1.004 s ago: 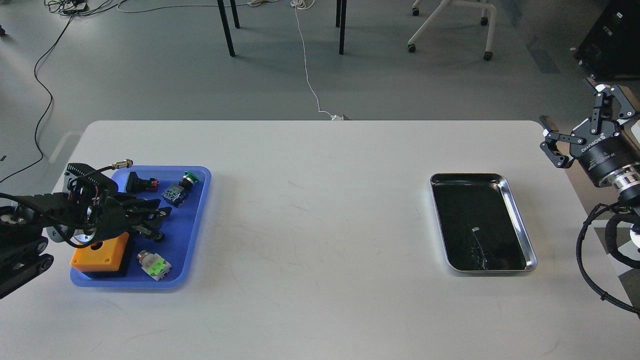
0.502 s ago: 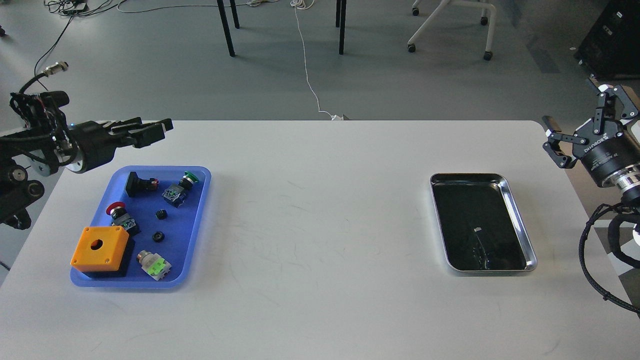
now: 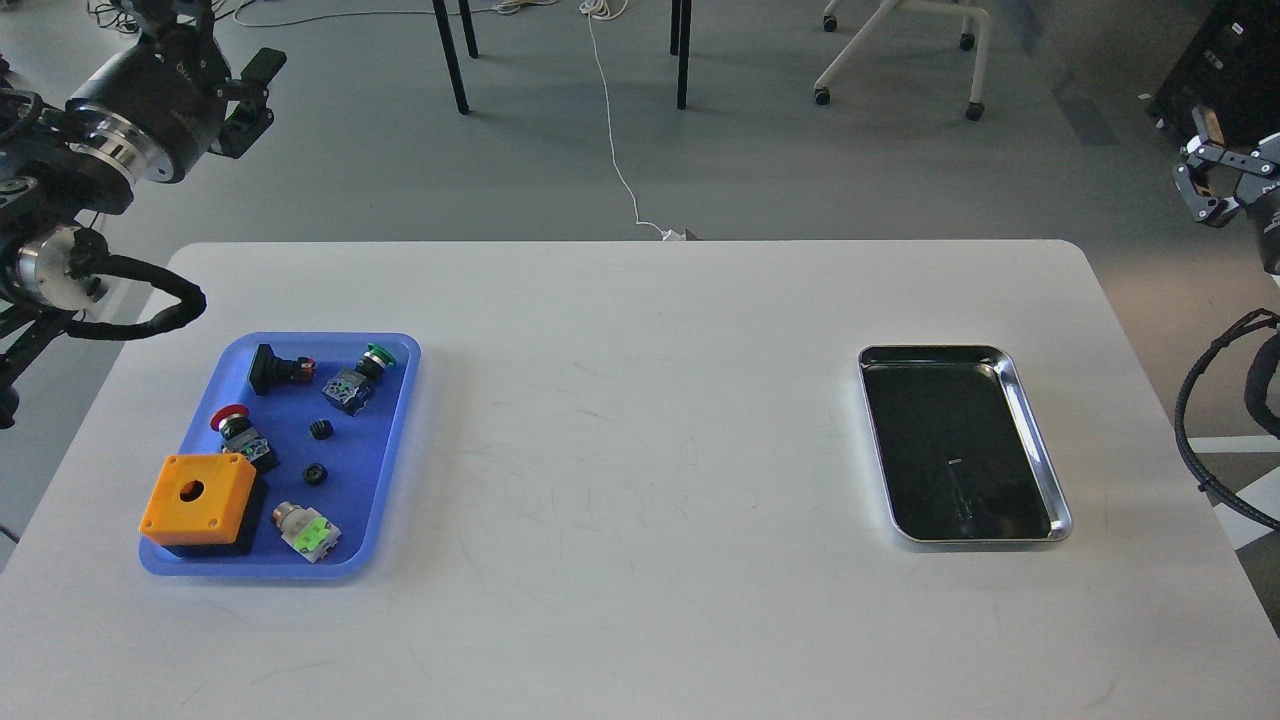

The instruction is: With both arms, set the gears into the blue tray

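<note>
My left gripper (image 3: 250, 90) hangs off-table, fingers unreadable. Both gears (image 3: 319, 430) sit in the blue tray (image 3: 395, 440) among switches; a careless pass could knock them. My right gripper (image 3: 1215, 180) stands spread, empty.

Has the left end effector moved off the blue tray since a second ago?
Yes. The left end effector has lifted up and away from over the blue tray, now beyond the table's far left corner.

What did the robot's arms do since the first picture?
The left gripper lifted off the blue tray and swung up, away past the table's far-left corner. The right gripper also pulled up and away. Two gears now show in the tray; the silver tray stayed put.
</note>
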You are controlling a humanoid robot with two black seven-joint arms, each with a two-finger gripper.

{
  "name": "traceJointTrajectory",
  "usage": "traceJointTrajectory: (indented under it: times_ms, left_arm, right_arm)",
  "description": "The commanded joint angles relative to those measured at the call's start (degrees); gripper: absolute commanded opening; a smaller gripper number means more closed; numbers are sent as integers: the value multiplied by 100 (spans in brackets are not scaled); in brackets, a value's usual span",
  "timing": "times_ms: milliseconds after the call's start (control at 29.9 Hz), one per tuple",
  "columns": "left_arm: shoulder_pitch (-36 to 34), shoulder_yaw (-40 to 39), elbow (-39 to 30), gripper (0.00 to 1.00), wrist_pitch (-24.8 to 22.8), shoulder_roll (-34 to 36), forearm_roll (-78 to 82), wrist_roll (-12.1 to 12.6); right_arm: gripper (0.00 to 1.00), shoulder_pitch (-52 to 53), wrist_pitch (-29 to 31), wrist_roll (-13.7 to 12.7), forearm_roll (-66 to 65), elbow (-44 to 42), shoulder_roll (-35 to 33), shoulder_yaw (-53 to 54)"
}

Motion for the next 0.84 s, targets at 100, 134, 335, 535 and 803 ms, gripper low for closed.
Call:
traceJointTrajectory:
  times_ms: [100,134,335,535,803]
  left_arm:
    - [35,-682,1041,98,-673,-775,-1120,22]
    - [87,-726,1077,98,-752,-784,-1217,22]
    - [439,-973,1226,98,-850,-872,-1798,92]
    - [465,-1245,1472,98,-911,-1127,-1816,426]
    - [667,-1307,1508,98,-946,-1206,-1895,391]
  right_arm:
    - [99,373,-6,-637,448,-291,502,13]
    - [99,426,-6,-734,457,-318,529,13]
    - [99,752,12,-1086,580,-669,810,40]
    - [99,760,3,-1227,686,-669,828,189]
    - [99,760,3,-1245,677,-669,828,119]
